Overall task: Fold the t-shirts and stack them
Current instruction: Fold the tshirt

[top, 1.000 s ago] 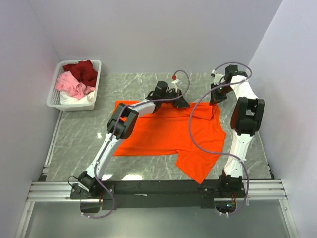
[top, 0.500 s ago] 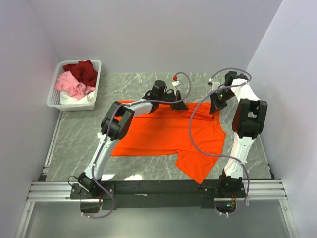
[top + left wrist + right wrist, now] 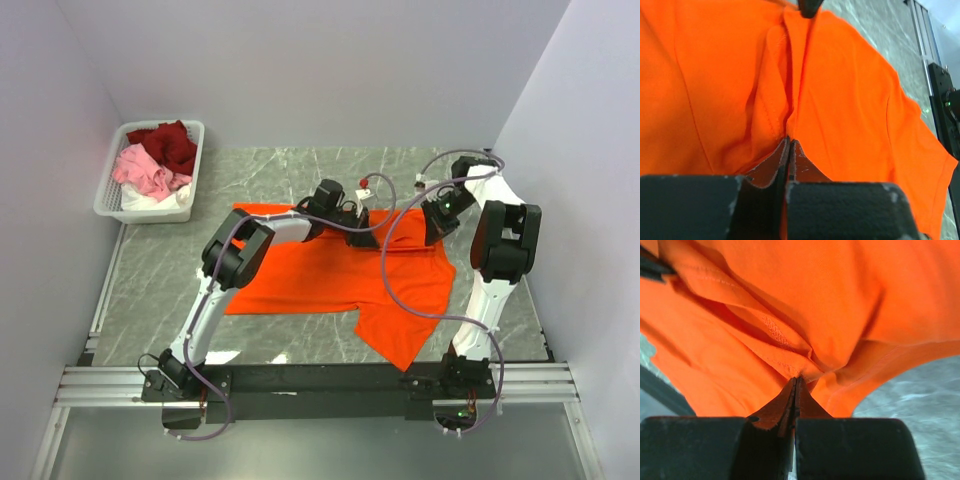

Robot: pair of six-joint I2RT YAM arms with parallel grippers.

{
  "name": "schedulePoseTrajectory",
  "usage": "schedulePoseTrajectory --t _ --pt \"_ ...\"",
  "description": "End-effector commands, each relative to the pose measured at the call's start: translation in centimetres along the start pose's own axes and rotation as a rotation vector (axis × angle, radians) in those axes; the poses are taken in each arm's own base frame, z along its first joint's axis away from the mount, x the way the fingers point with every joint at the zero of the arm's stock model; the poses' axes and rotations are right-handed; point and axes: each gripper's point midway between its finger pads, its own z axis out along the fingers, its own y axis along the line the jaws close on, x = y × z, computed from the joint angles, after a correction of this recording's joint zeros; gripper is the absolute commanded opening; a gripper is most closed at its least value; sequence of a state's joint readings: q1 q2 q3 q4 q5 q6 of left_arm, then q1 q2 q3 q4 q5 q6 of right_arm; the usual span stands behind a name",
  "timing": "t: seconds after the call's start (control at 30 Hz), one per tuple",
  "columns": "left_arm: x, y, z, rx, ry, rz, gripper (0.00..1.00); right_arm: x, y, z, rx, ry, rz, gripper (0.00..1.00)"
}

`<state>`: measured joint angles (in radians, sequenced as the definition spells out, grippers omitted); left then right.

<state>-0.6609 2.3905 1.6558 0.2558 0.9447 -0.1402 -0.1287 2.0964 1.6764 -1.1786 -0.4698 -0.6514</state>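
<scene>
Left claw (image 3: 362,224): we find its two fingers (image 3: 771,167) drawn together, with only a hairline seam between them. In the left wrist view a fold of the orange t-shirt (image 3: 325,270) is clamped at the very tips. From that point the cloth (image 3: 850,100) runs straight ahead of the claw (image 3: 789,143) as a raised ridge, with stitched hem lines beside it. A sleeve lies flat well off to one side.

Right claw (image 3: 436,226): its fingers (image 3: 772,412) are likewise pressed together, pinching a bunched edge of the same shirt (image 3: 790,290) at the tips. Above and ahead of this claw (image 3: 796,381) the cloth hangs in several loose folds with a visible seam. Bare marbled bench (image 3: 920,390) shows just beside it, past the shirt's edge.

From above, both claws sit on the shirt, in from its far edge, near each other but apart, the left arm reaching across the cloth. The shirt spreads from the claws back toward the arm bases, mostly flat on the bench (image 3: 160,290). One corner near the right arm's base points at the near edge.

Well away from the left claw, in the far left corner, stands a white slotted basket (image 3: 108,196). It holds a dark red shirt (image 3: 172,145), a pink shirt (image 3: 140,170) and a white shirt (image 3: 168,202), all crumpled. Neither claw touches the basket or anything in it.
</scene>
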Motion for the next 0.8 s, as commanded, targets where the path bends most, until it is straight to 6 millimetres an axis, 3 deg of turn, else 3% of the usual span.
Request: schedulePoseTrajectory --t 0.0,0.03,0.13,0.23,0.3,0.37,0.4,0.43,0.53,0.6,0.63,0.67,0.77 --pt "-2.1 -1.8 -1.2 0.021 -0.007 0.07 0.11 1.7 0.8 -1.7 0.022 0.035 -0.047 0.0" --pt "-2.1 -1.8 -1.3 0.02 -0.003 0.066 0.19 1.9 0.9 -1.6 0.021 0.041 -0.051 0.0" --pt "-1.9 -2.4 -2.0 0.026 0.017 0.047 0.39 2.5 1.3 -1.7 0.009 0.059 -0.057 0.16" --pt "-2.0 -3.4 -4.6 0.04 0.004 0.025 0.43 2.1 1.8 -2.6 -0.005 0.051 -0.085 0.22" --pt "-3.5 -4.4 -6.7 0.037 -0.02 0.045 0.44 0.4 1.7 -3.9 0.004 -0.003 -0.099 0.22" --pt "-4.7 -3.4 -9.5 -0.015 -0.04 0.031 0.45 -1.3 1.8 -4.4 -0.004 -0.05 -0.068 0.22" --pt "-4.5 -2.8 -10.5 -0.039 -0.028 -0.007 0.44 -3.3 1.6 -5.2 0.024 -0.1 -0.074 0.24" --pt "-5.7 -1.2 -12.3 -0.099 -0.046 -0.008 0.45 -4.2 1.6 -5.2 0.029 -0.118 -0.036 0.25" --pt "-5.9 2.4 -15.2 -0.238 0.005 -0.043 0.45 -6.9 1.8 -3.7 0.074 -0.128 -0.038 0.28" --pt "-4.4 4.4 -16.0 -0.273 0.054 -0.069 0.46 -7.7 1.6 -2.5 0.1 -0.122 -0.046 0.28" --pt "-5.4 5.1 -16.5 -0.294 0.053 -0.056 0.48 -8.5 1.8 -2.0 0.116 -0.134 -0.062 0.28" --pt "-3.4 6.1 -16.7 -0.322 0.107 -0.109 0.47 -8.5 1.4 -1.3 0.123 -0.121 -0.056 0.29" --pt "-2.6 7.4 -16.7 -0.365 0.149 -0.161 0.46 -9.1 2.1 0.8 0.125 -0.082 -0.086 0.28"
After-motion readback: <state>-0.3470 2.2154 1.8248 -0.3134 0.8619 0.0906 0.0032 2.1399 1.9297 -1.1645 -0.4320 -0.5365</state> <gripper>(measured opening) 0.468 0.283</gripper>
